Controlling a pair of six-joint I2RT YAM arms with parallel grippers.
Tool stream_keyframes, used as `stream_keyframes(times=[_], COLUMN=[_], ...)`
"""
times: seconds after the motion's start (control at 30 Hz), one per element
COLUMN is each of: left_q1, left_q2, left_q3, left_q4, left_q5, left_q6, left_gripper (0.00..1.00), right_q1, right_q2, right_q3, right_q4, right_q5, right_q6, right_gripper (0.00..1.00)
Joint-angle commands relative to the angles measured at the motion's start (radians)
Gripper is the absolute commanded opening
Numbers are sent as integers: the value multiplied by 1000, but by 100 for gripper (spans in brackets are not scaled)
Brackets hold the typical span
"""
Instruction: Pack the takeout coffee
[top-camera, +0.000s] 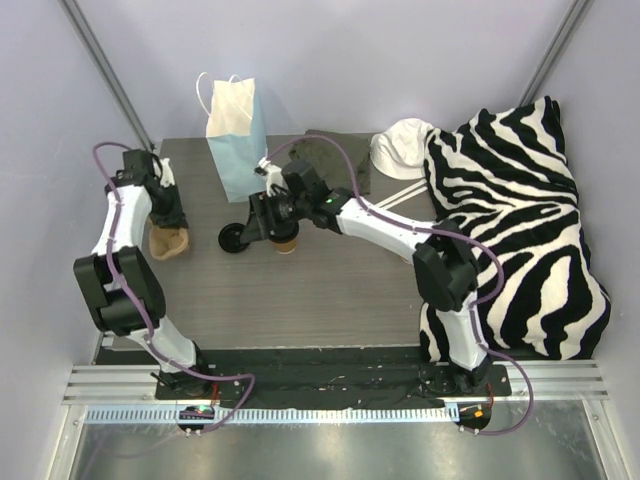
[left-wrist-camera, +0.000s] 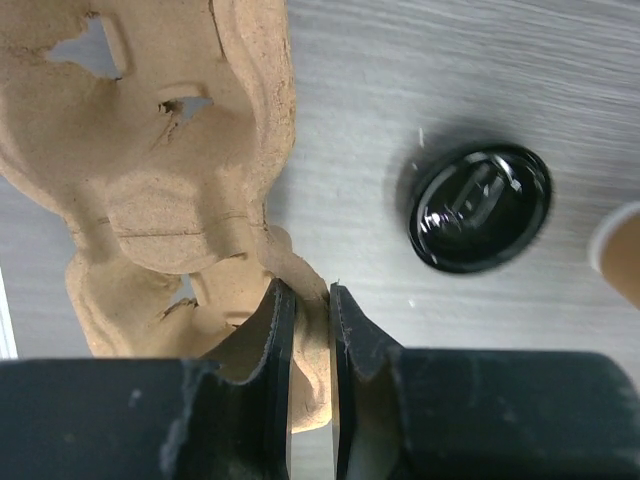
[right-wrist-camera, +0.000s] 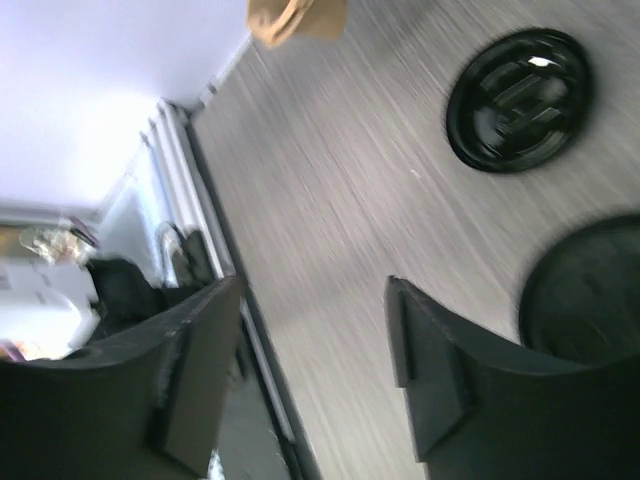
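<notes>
A tan paper cup (top-camera: 288, 243) stands mid-table, its top hidden under my right gripper (top-camera: 260, 222). In the right wrist view that gripper (right-wrist-camera: 313, 290) is open and empty. A blurred round black disc (right-wrist-camera: 590, 290), seemingly the cup's lid, sits just beside its right finger. A loose black lid (top-camera: 234, 238) lies on the table to the cup's left and also shows in both wrist views (left-wrist-camera: 480, 207) (right-wrist-camera: 518, 98). My left gripper (left-wrist-camera: 308, 300) is shut on the edge of the brown pulp carrier (left-wrist-camera: 150, 180), at the table's left (top-camera: 168, 243).
A blue paper bag (top-camera: 238, 135) stands upright at the back, just behind the right gripper. A zebra-print cloth (top-camera: 520, 220) covers the right side, with a white object (top-camera: 400, 148) beside it. The cup's edge (left-wrist-camera: 622, 250) shows at the right of the left wrist view.
</notes>
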Motion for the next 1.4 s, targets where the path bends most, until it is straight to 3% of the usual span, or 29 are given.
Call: stream_keyframes(times=[0.0, 0.13, 0.3, 0.6, 1.17, 1.37], left_q1=[76, 140, 176, 177, 176, 176], left_q2=[-132, -214, -301, -395, -419, -424], left_q3=[-38, -84, -141, -232, -235, -242], left_q4=[-53, -64, -61, -1, -4, 7], left_q5=[116, 259, 358, 501, 564, 575], left_q6=[-82, -130, -175, -242, -248, -256], left_gripper=[0, 0, 0, 0, 0, 0], right_q1=[45, 81, 111, 142, 144, 141], right_q2=[115, 202, 273, 278, 244, 227], right_q3=[131, 194, 262, 227, 161, 150], right_q4=[209, 321, 390, 525, 539, 554], right_q5=[-40, -46, -60, -114, -122, -139], right_q6=[225, 377, 434, 532, 502, 494], right_gripper=[60, 51, 42, 40, 32, 33])
